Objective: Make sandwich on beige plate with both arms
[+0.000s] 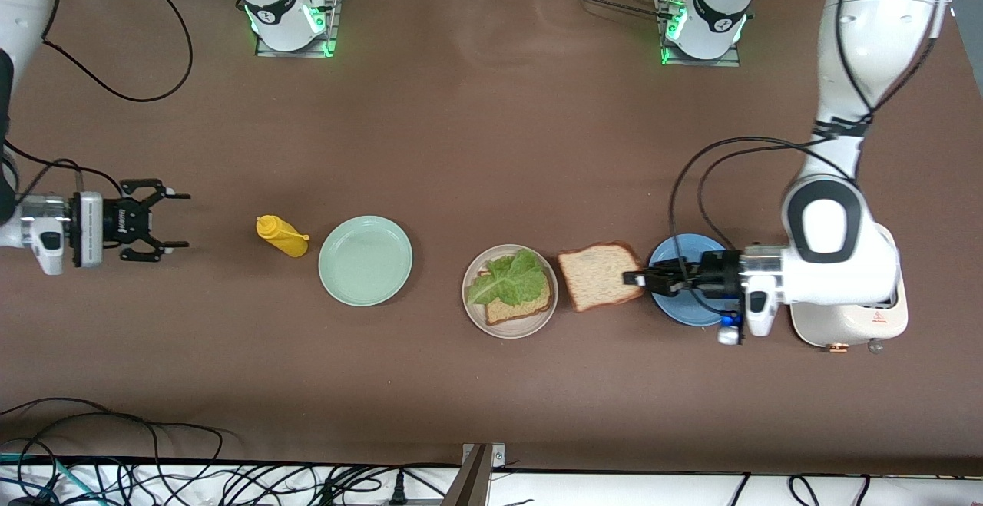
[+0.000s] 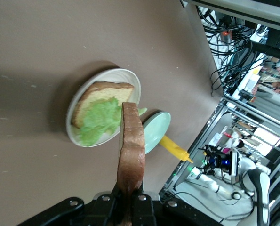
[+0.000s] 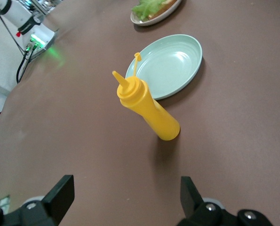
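The beige plate (image 1: 537, 322) (image 2: 132, 80) holds one bread slice (image 1: 522, 308) (image 2: 102, 92) with a ruffled lettuce leaf (image 1: 507, 276) (image 2: 100, 120) on top. My left gripper (image 1: 641, 277) (image 2: 129, 195) is shut on the edge of a second bread slice (image 1: 599, 276) (image 2: 132, 150), held in the air between the beige plate and the blue plate (image 1: 676, 249). My right gripper (image 1: 175, 219) (image 3: 125, 197) stands open with nothing in it at the right arm's end of the table, beside the yellow bottle.
A yellow squeeze bottle (image 1: 282, 236) (image 3: 147, 110) stands beside the mint-green plate (image 1: 365, 260) (image 3: 170, 63) (image 2: 154, 132). A cream toaster (image 1: 852, 322) sits under the left arm. Cables run along the table edge nearest the camera.
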